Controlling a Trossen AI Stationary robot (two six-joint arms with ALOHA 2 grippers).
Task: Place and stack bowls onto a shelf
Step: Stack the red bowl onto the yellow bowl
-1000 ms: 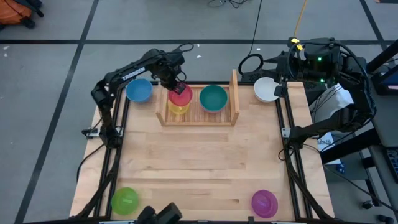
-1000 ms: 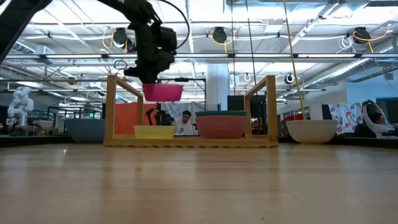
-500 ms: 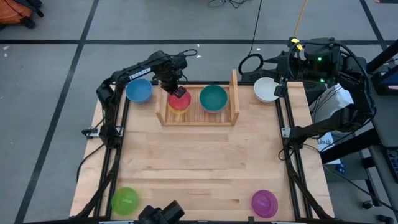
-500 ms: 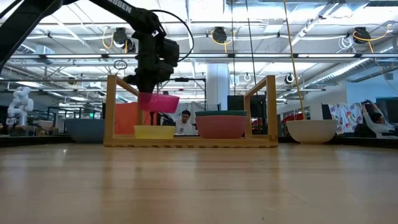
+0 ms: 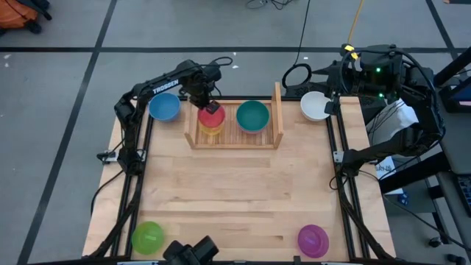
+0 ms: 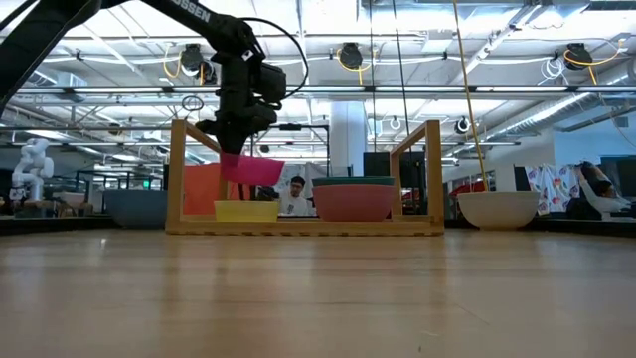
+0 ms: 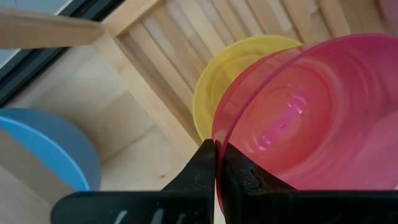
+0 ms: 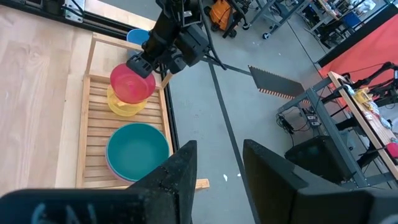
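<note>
The light-wood shelf (image 5: 232, 135) stands at the table's far side. On its slats, at the left end, rests a yellow bowl (image 6: 245, 210). My left gripper (image 7: 216, 169) is shut on a red-magenta bowl (image 5: 213, 118) just above it. At the shelf's right end a teal bowl (image 5: 252, 115) sits nested on a pink bowl (image 6: 354, 205). My right gripper (image 8: 217, 169) stands open and high off the table's far right corner, with nothing between its fingers. My left gripper pinches the red-magenta bowl's rim (image 7: 216, 144) on its far side, one finger inside the bowl and one outside. The fingers come from above, pointing down. The bowl hangs tilted, its free side lower (image 6: 278, 175), a little clear of the yellow bowl.
A blue bowl (image 5: 164, 107) sits left of the shelf and a white bowl (image 5: 315, 106) right of it. A green bowl (image 5: 147, 237) and a purple bowl (image 5: 313, 240) stand at the near corners. The shelf's upright side boards (image 5: 278, 110) flank the bowls.
My left gripper has come down with the red-magenta bowl between the shelf's side boards, toward the yellow bowl. It has stayed shut on the rim. The bowl now hangs lower and more tilted than a second ago.
</note>
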